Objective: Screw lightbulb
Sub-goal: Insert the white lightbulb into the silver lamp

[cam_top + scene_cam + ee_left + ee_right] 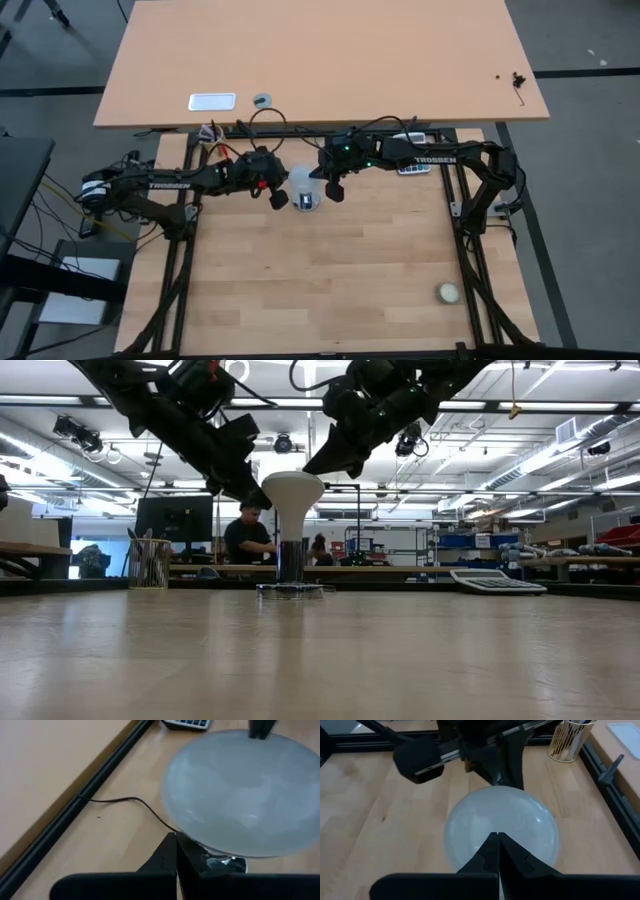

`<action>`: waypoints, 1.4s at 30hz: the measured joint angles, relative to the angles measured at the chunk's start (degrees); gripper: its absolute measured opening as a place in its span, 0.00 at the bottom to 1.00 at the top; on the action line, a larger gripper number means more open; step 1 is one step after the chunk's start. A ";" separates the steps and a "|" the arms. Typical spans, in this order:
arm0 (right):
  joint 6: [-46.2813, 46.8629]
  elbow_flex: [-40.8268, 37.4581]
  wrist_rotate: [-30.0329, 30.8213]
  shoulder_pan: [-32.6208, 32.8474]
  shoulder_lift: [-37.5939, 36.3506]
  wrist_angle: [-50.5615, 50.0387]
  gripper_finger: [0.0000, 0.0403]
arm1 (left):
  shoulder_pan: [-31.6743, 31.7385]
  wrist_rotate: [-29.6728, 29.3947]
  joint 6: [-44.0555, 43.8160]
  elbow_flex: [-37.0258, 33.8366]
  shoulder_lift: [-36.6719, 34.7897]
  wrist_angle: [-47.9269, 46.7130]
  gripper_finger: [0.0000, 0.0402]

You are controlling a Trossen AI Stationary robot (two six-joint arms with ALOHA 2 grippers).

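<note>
The white lightbulb [292, 490] stands upright with its narrow base in the round socket disc [290, 590] at the far middle of the table. It also shows in the high view [302, 186]. My left gripper [278, 197] is shut, close beside the dome's left side [176, 851]. My right gripper [333, 190] is shut, close at the dome's upper right [497, 842]. In the low view the left fingertips [257, 497] are just below the dome's left edge and the right fingertips [318, 467] just above its right edge. My left gripper's shut fingertips slant down at the dome's lower left side [190, 832]; I cannot tell whether they touch it. My right gripper's shut fingertips slant down over the dome's upper right side [485, 827]; I cannot tell whether they touch it.
The socket's thin black cord [130, 802] runs toward the table's far edge. A calculator [415, 168] lies at the far right, a pen cup [567, 740] at the far left. A cream-white ball [448, 292] lies near the front right. People sit beyond the table [245, 535].
</note>
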 joint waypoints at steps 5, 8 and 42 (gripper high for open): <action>0.00 -0.17 0.70 0.00 -0.94 0.17 0.02 | 1.11 0.10 1.06 0.09 -0.12 -3.21 0.00; 0.00 -0.17 1.65 -0.17 -1.17 1.80 0.02 | 1.09 0.40 1.01 0.09 -1.80 -6.34 0.00; -2.67 0.20 0.39 -1.53 1.61 5.58 0.02 | -9.15 6.79 0.01 0.05 -3.48 -1.18 0.00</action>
